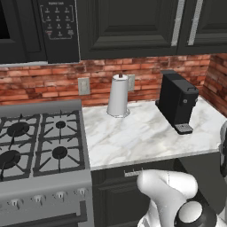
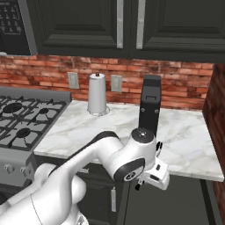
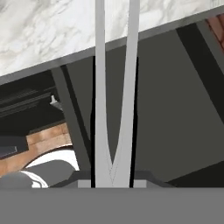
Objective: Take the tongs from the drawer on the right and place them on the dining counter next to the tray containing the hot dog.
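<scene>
I am gripping the tongs (image 3: 113, 100) between my fingers: their two pale arms are running straight up from my gripper (image 3: 113, 183), meeting in a V just above it and spreading apart toward the top, where their ends are cut off by the edge. My fingertips themselves are mostly hidden behind the tongs' base. Beyond the tongs, the marble worktop (image 3: 48, 30) is slanting across, its dark edge above the shadowed cabinet front. My arm is bending low in front of the cabinets, wrist (image 2: 151, 169) hanging above the worktop's rim, near the coffee machine (image 2: 149, 110) and well apart from the paper towel roll (image 2: 97, 93).
</scene>
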